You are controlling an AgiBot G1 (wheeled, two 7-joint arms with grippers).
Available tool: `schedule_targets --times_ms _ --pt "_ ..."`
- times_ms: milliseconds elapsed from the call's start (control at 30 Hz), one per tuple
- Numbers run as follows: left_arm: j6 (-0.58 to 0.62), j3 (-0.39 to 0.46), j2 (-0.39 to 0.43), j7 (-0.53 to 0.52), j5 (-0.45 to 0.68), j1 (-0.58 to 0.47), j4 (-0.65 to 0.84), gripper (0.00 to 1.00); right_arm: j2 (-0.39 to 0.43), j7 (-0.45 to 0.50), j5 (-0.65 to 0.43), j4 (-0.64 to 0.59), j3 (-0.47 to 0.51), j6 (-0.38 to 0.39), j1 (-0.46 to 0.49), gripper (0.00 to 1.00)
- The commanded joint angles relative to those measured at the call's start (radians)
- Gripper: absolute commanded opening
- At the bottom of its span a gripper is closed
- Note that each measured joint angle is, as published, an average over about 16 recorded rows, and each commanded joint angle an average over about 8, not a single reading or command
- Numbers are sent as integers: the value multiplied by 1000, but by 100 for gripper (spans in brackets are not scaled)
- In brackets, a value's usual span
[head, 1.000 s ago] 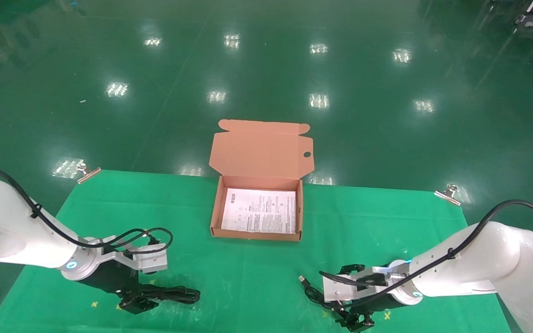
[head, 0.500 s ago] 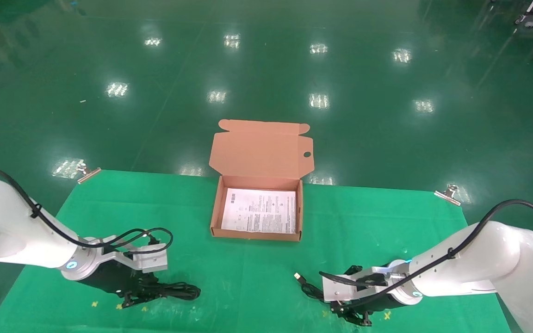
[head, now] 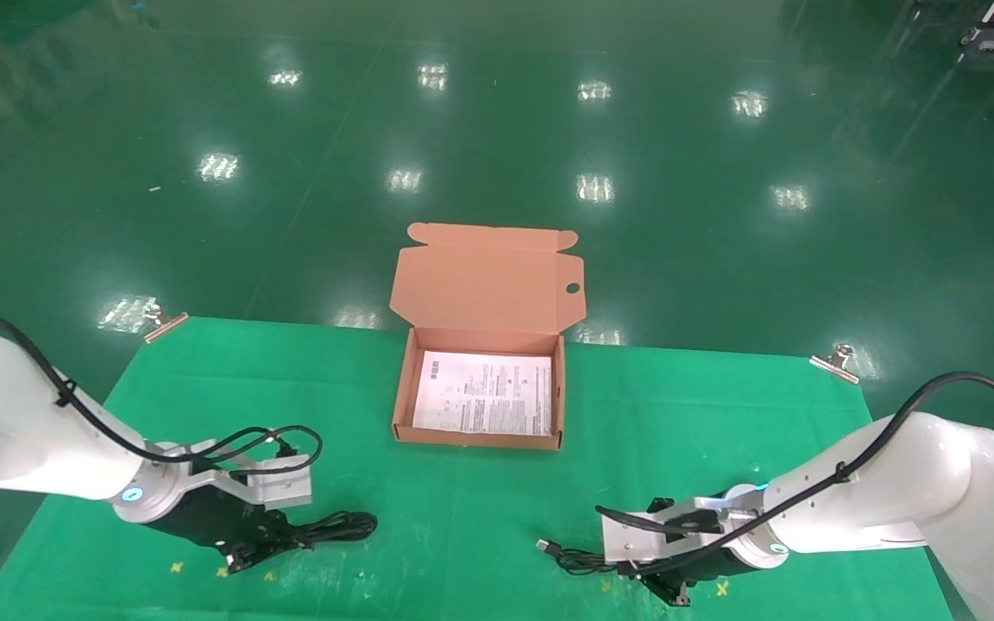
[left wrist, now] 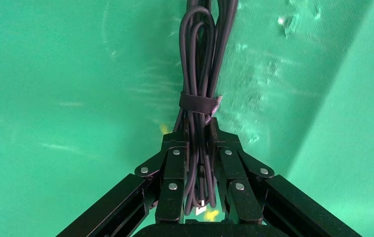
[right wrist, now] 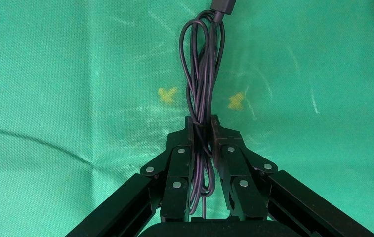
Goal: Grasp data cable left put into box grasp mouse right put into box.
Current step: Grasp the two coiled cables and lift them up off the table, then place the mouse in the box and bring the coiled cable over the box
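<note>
Green mat (head: 480, 517), open room around box (head: 480, 435)

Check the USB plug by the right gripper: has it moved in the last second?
Yes. The USB plug has slid toward the robot's left and nearer the robot, farther from the box.

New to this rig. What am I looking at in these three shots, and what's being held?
A two-armed robot at a green table. The wide shot comes from its head camera; each close-up comes from a camera on one wrist, looking along the gripper. The left gripper is shut on the data cable, a strapped black bundle. The right gripper is shut on the mouse cord with its USB plug; the mouse itself is hidden. Farther back sits the open box, holding a printed sheet.
</note>
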Motion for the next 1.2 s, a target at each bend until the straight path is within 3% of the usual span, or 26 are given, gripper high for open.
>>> schedule_targets --times_ms 33,300,567,833,1200 --pt "5 -1 -6 8 -2 -4 -4 0 0 0 -3 -3 -1 2 4 0" --pt "-18 15 -68 43 39 -63 -126 0 134 152 0 169 52 -23 88 0" --pt "-112 7 -121 0 75 -138 -330 0 208 321 -47 374 116 51 189 0" --pt "-250 -15 -107 -59 108 -166 -500 0 97 334 -13 407 157 144 276 0" --pt "-390 -28 -27 -75 145 -213 -457 0 -126 154 31 164 167 292 377 0"
